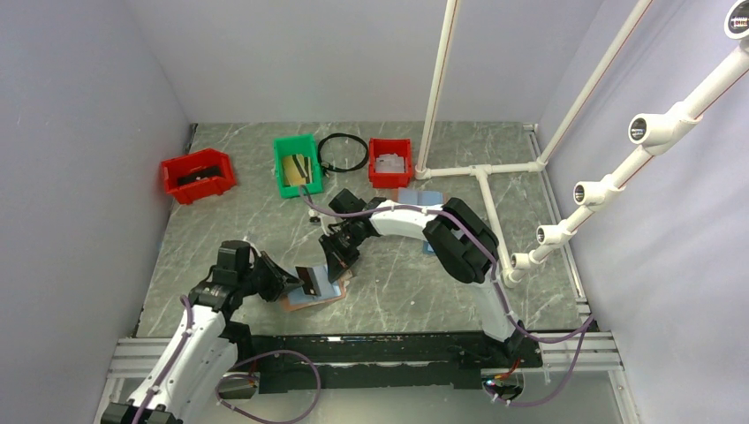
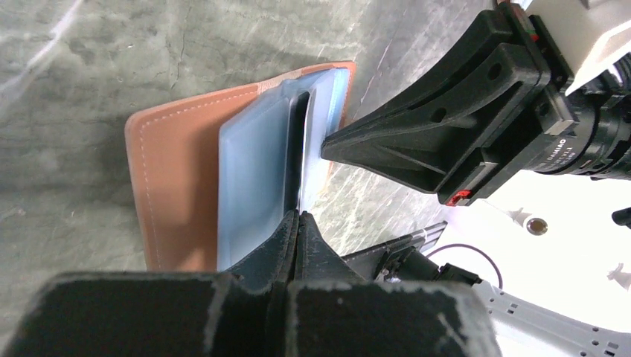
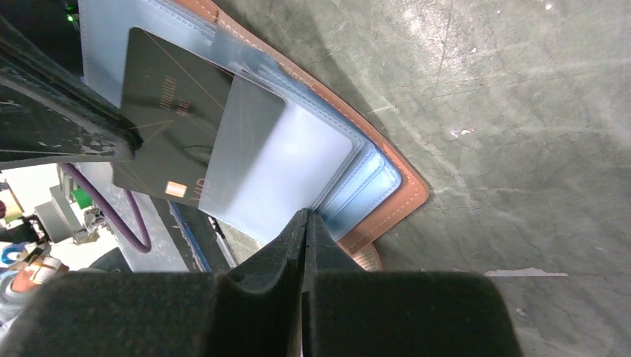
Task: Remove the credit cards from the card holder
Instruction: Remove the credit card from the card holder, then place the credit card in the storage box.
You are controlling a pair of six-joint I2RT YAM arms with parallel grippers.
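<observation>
Pinching the dark credit card point(image 3: 167, 111) by its edge, the left gripper point(image 2: 298, 219) seems pressed shut on it. The right gripper point(image 3: 305, 219) nips a pale blue page of the card holder point(image 1: 305, 305), open on the table point(image 1: 397, 283). The card looks thin, stiff and slippery, so hold its bare edge.

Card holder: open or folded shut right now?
Open: the card holder has its brown cover spread underneath and blue pocket pages exposed on top.

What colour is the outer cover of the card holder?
Reddish-brown; the card holder shows best in the left wrist view.
</observation>
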